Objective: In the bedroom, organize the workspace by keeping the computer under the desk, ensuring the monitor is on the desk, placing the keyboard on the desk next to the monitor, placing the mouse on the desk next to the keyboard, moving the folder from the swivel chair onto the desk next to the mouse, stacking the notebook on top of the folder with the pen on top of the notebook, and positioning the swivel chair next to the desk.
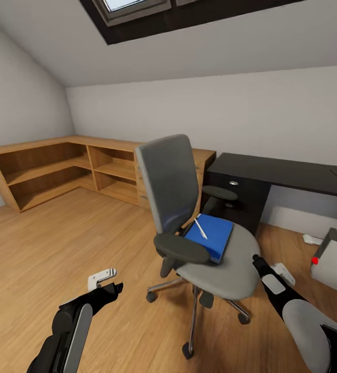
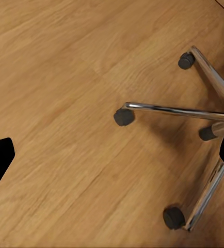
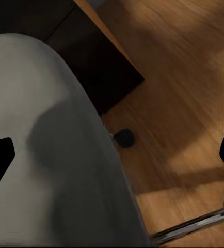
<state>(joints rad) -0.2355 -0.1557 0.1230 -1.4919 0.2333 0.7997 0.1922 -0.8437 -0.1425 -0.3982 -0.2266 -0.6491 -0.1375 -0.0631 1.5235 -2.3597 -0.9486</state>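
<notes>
Both end effectors, left (image 1: 106, 280) and right (image 1: 266, 267), are spread and hold nothing. Frame centre, the grey chair (image 1: 209, 259) carries a blue folder (image 1: 209, 235); the left wrist view adds its chrome base (image 2: 194, 111).

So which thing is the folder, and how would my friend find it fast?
Find the swivel chair with the tall grey back, standing on the wooden floor in front of the black desk. On its grey seat lies the folder, flat and rectangular. It is the only bright blue thing here, and a thin pale pen rests on top of it.
</notes>
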